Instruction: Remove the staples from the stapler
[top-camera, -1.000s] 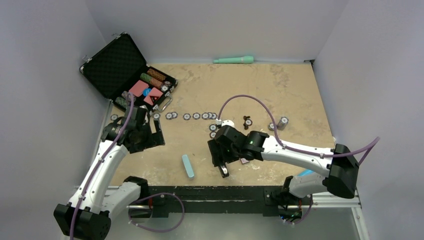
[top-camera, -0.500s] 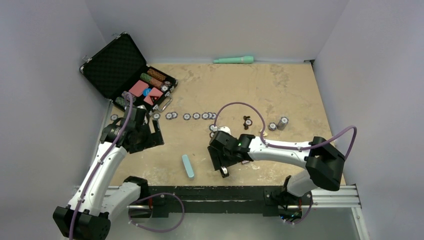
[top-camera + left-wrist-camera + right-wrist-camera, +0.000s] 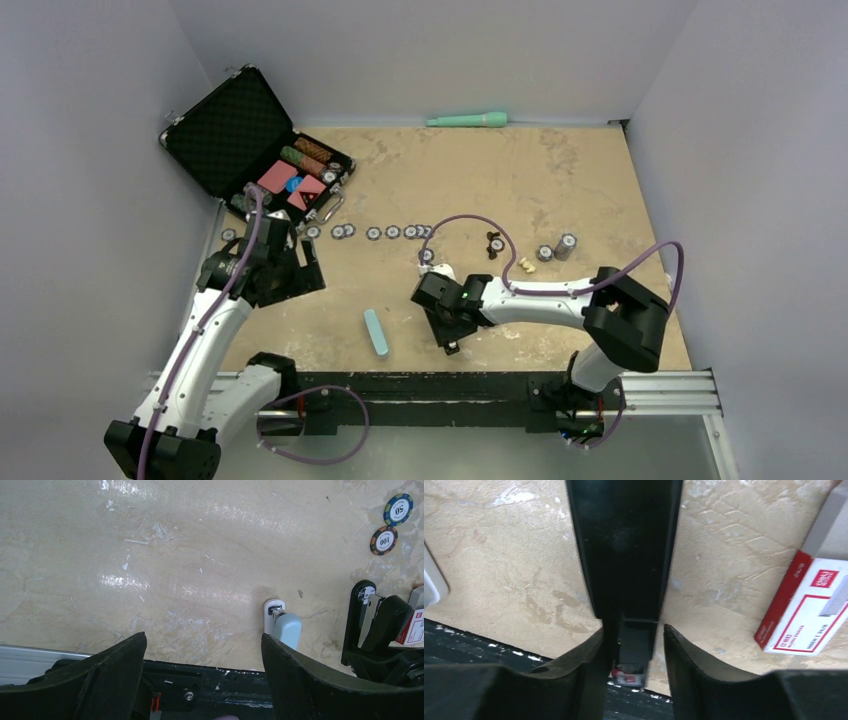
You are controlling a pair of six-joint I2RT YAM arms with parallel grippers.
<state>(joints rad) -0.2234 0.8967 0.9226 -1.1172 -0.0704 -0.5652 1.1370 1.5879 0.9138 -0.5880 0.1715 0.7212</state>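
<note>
Worktop [image 3: 560, 180]: a sandy, mottled board with grey walls on three sides.
Stapler [image 3: 452, 343]: black and slim, it lies flat near the front edge of the worktop with its length running from far to near. It is right of the pale teal bar [image 3: 376, 333] and well apart from it.
Stapler, right wrist view [image 3: 624, 555]: it runs straight down the middle of the picture, and its narrow near end reaches the worktop's front edge.
Silvery channel [image 3: 370, 617]: it shows along the stapler in the left wrist view.
Right tool [image 3: 631, 645]: it is low over the stapler, with one finger [image 3: 574, 665] on each side of the narrow end and close against it. I cannot tell whether the fingers actually press the stapler.
Red-and-white box [image 3: 809, 615]: it lies flat on the worktop, just right of the stapler and not touching it.
Left tool [image 3: 202, 640]: its fingers are spread wide and hold nothing. It hangs over bare worktop at the left, well apart from the stapler.
Pale teal bar, left wrist view [image 3: 286, 627]: it lies ahead of the left tool, beyond its right finger, with a white end piece pointing away.
Poker chips [image 3: 375, 232]: they form a loose row across the middle of the worktop, and two more [image 3: 398, 509] sit just beyond the stapler.
Black case [image 3: 250, 140]: it stands open at the far left corner, with chips and pink pieces inside.
</note>
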